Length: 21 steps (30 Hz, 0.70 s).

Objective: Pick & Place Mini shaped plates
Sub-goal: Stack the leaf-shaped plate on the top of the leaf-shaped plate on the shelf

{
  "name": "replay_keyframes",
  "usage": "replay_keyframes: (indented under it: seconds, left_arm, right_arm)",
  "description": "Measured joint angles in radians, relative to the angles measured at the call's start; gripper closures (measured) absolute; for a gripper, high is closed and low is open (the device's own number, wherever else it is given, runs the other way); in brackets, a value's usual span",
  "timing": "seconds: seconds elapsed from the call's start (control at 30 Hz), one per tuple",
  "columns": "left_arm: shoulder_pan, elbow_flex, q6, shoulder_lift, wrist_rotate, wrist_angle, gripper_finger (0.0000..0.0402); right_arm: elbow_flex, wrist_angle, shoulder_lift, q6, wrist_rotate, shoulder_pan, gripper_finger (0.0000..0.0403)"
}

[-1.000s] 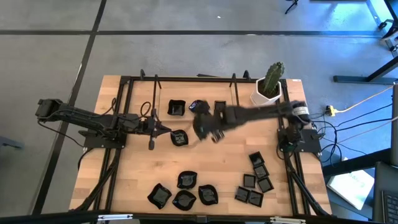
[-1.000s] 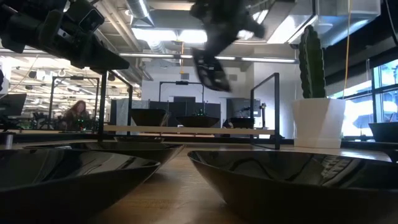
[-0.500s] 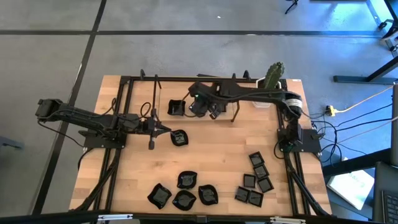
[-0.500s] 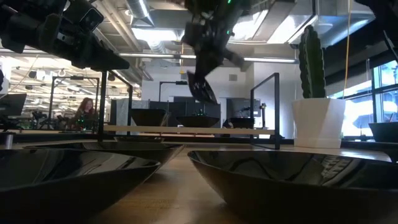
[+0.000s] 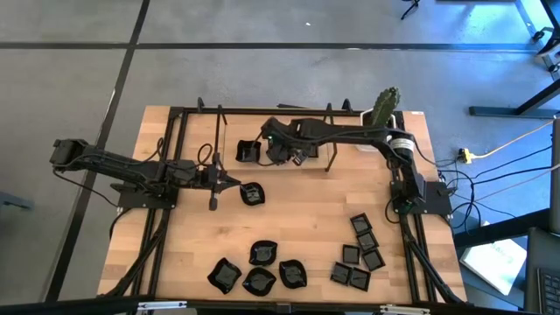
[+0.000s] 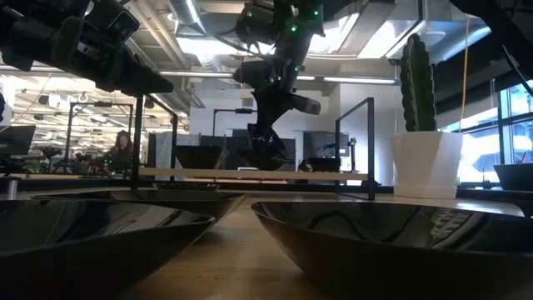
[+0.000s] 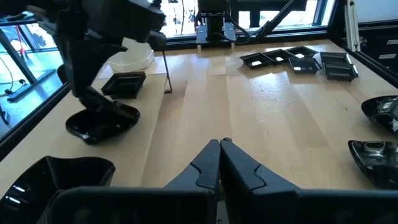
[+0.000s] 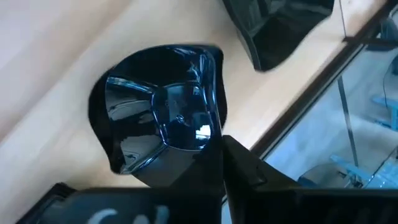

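The mini shaped plates are tiny glossy black dishes. My right gripper [image 5: 280,150] reaches over the table's far middle and is shut on a wavy-rimmed one [image 8: 165,124], which also shows in the left wrist view [image 7: 102,121]. Another dish [image 5: 248,151] sits just to its left and a square one [image 7: 124,84] lies to its right. My left gripper [image 5: 234,184] is shut at the table's left middle and touches nothing. A lone dish [image 5: 252,193] rests on the wood just in front of it. My right gripper holds the wavy-rimmed dish by its rim [image 8: 208,146], pinched at one edge. The fingers [image 7: 93,99] come from above, slanting down. The dish sits slightly tilted, over the wood. Its underside does not rest on the table.
Several wavy dishes [image 5: 258,271] cluster by the near edge. Several square dishes [image 5: 360,252] lie near right. The white pot with a cactus [image 5: 378,122] stands at the far right corner. Black frame rails [image 5: 175,157] run along the table's sides and far edge.
My right gripper has swung from the table's middle toward the far edge and slightly left. It has then come down a little beside the far dish, carrying the wavy-rimmed dish with it.
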State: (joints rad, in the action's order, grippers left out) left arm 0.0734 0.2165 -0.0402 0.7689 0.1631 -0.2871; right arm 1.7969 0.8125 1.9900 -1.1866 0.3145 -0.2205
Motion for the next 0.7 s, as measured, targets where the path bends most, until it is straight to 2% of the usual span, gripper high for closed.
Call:
replay_keyframes:
  seconds: [0.43,0.7]
  left_arm:
    - [0.000,0.000,0.000,0.000,0.000,0.000,0.0394]
    - [0.000,0.000,0.000,0.000,0.000,0.000,0.0397]
  right_arm:
    - [0.000,-0.046,0.000,-0.001,0.007,-0.019,0.0332]
    - [0.000,-0.067,0.000,0.005,0.014,-0.019,0.0326]
